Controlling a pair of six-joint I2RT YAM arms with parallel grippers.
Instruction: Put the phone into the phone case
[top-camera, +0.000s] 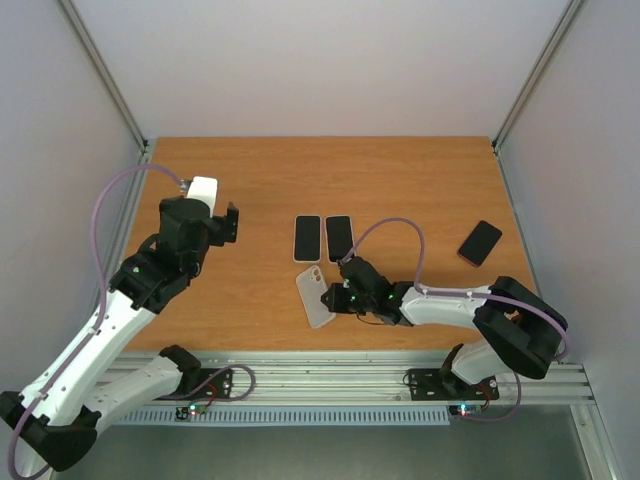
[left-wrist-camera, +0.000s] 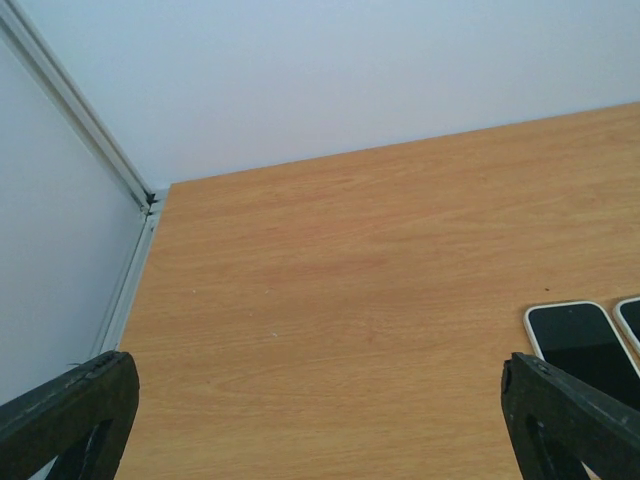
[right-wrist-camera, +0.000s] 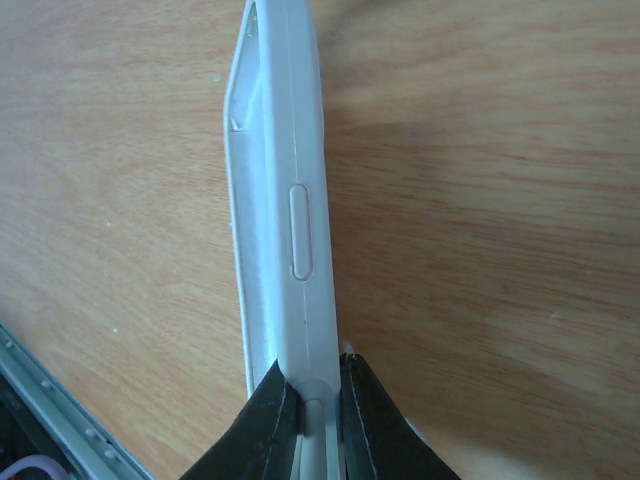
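Holding the white phone case (top-camera: 314, 300) in the right tool (right-wrist-camera: 315, 388), clenched tight on one thin side wall, with the case seen edge-on from the right wrist and a long button ridge showing along that edge. Impossible to tell whether resting on the tabletop (top-camera: 250, 170) or lifted just off it. Just behind the case, toward the far wall: two white-edged phones, lying flat side by side with dark faces up, close together, neither one inside the case. Well to the right of the case and a little behind: a third, dark phone (top-camera: 480, 243), flat and set at an angle. Well to the left of the case and somewhat behind: the left tool (left-wrist-camera: 318, 400), released, fingers (left-wrist-camera: 70, 420) spread wide, grasping nothing, hanging over bare wood. From the left wrist, only part of one white-edged phone and a sliver of the other, at the right margin. Nearer than the case: the metal rail (top-camera: 330, 380) carrying both arm bases.
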